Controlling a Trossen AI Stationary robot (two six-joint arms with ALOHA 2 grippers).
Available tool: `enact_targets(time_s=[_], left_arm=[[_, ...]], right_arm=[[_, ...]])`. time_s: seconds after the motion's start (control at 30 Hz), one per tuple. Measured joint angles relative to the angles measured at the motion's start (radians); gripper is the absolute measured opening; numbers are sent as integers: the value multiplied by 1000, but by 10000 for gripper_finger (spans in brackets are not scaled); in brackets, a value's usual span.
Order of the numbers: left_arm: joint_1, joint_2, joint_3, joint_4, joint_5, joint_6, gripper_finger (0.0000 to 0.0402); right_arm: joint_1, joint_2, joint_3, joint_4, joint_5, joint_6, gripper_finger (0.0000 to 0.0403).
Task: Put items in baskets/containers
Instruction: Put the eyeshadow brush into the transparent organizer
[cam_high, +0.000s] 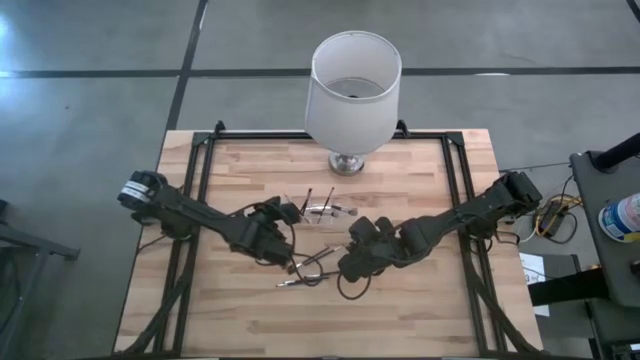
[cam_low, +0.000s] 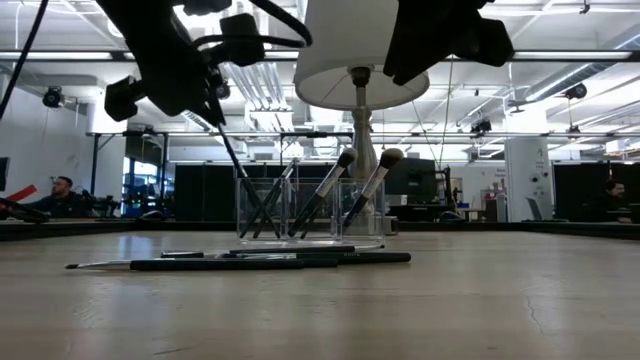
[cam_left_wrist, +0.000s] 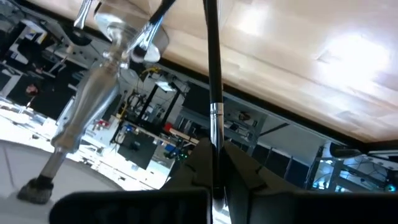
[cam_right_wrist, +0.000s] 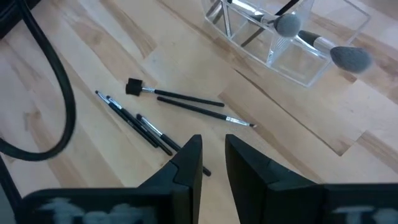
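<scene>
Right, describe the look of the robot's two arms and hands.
Both arms are dark, slim and jointed, with black cables looping alongside. The left hand and right hand each end in two flat, black, blocky fingers. The left arm's base joint shows a pale band.

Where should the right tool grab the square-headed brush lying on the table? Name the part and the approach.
Grip the square-headed brush on its thin handle, toward the tail end, coming straight down with the right tool straddling it. It lies flat on the table, and the thinner brush beside it probably leaves most room there.
</scene>
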Motion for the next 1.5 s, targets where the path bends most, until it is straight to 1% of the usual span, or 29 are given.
enact_targets(time_s=[0.23,0.4,0.77,0.93,1.2,1.4,1.5], left_arm=[[6,29,0,60,18,8,21],[6,38,0,80,77,17,28],[6,33,0,98,147,-69,32],[6,33,0,98,149,-63,43],[6,32,0,98,145,-74,99],[6,16,0,97,55,-63,131],[2,-19,0,97,48,-69,133]], right_arm=[[0,0,0,0,0,3,63],[0,1,0,0,1,3,63],[0,1,0,1,9,-14,64],[0,1,0,2,9,-20,81],[0,1,-1,0,12,-33,120],[0,1,-4,-35,12,-28,138],[0,1,-6,-89,11,-2,141]])
